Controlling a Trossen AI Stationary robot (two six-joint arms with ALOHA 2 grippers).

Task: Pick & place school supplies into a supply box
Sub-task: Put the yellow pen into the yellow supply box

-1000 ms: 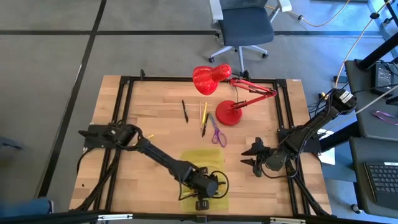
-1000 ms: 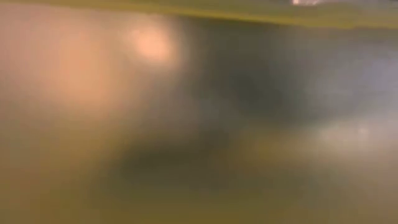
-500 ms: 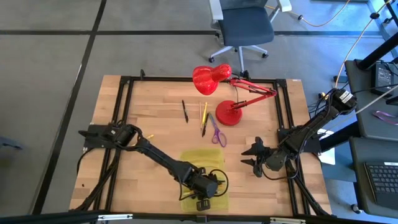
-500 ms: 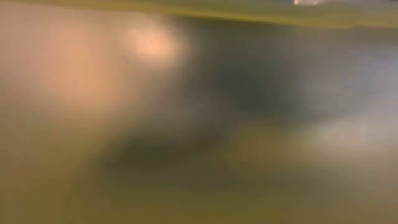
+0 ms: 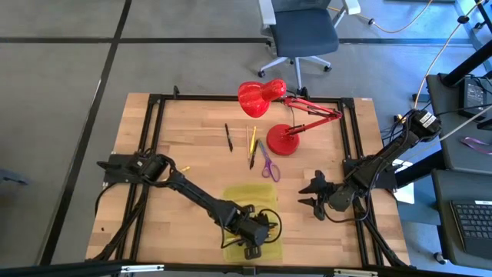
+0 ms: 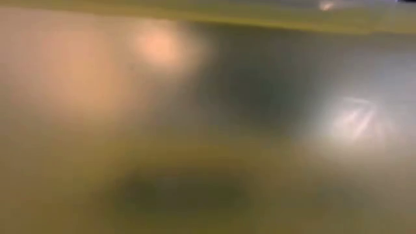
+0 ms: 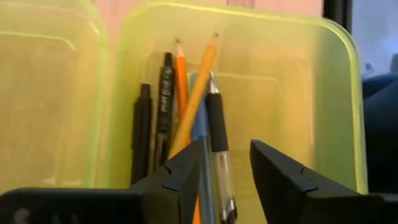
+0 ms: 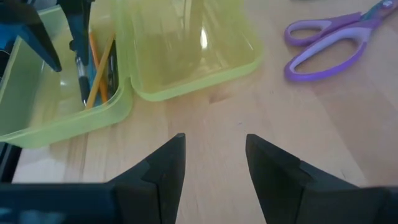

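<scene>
Now, high view: the left tool [image 5: 251, 248] hung over the near half of the supply box [image 5: 265, 197], which lay open at the near middle of the desk [image 5: 192, 161]. Compared with a second earlier, the arm had barely shifted, but its fingers had parted. Judged: a pen had just been let go into the box, so one more item was delivered. Left on the desk at the far side: a black pen [image 5: 228, 137], a yellow pencil [image 5: 252, 146], purple scissors [image 5: 267, 163], all near the base of the red lamp [image 5: 283, 142]. The right tool [image 5: 317, 197] waited at the right of the box, spread and empty.

Low view: nothing legible; only a yellow-green blur, apparently the box wall pressed close against the lens.

Left wrist view: fingers [image 7: 180, 177] spread, pinching nothing. Between and beyond them lay a clear-barrelled pen [image 7: 217, 149], two orange pencils [image 7: 198, 93], a blue pen [image 7: 200, 127] and two black pens [image 7: 142, 134], all in one compartment; the other compartment showed empty. Lower ends of the pens were cut off.

Right wrist view: fingers [image 8: 165, 165] spread above bare desk; box to the left, scissors [image 8: 329, 46] partly cut off. Total count of supplies could not be confirmed.
</scene>
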